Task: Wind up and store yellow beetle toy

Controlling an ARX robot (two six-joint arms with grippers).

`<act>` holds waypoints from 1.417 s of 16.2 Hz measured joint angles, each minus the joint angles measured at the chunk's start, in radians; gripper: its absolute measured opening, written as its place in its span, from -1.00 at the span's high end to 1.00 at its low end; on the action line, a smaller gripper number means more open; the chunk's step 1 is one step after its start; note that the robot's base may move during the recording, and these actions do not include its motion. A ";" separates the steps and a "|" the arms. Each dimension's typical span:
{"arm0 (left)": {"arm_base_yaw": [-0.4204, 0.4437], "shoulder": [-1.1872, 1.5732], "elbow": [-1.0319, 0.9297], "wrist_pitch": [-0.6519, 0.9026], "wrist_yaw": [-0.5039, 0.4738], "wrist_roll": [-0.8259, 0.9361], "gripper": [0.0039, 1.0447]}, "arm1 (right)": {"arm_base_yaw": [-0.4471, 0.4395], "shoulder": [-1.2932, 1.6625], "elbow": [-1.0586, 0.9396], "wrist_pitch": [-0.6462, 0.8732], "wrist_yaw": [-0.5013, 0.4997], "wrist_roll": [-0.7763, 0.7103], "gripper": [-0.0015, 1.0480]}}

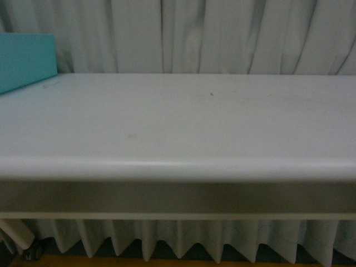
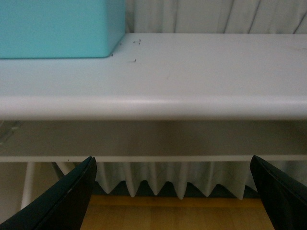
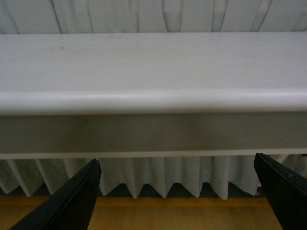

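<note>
the yellow beetle toy is in no view, so its place is unknown; likely light, hard and slick, best pinched across its sides. the white table (image 1: 178, 117) carries only a teal box (image 1: 25, 58), cut off upper left. left hand (image 2: 172, 191) and right hand (image 3: 177, 194) both gape, empty.

I see a white table (image 1: 178, 119) with a rounded front edge, ahead of and above both my grippers. A turquoise box (image 1: 25, 58) rests on its far left corner, beyond my left gripper.
</note>
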 joint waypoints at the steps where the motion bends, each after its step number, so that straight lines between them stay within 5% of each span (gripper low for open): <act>1: 0.000 0.000 0.000 0.000 0.000 0.000 -0.88 | 0.000 0.000 0.000 0.000 0.000 0.000 -0.87; 23: 0.000 0.000 0.000 -0.001 0.001 0.000 -0.88 | 0.000 0.000 0.000 -0.002 0.000 0.000 -0.87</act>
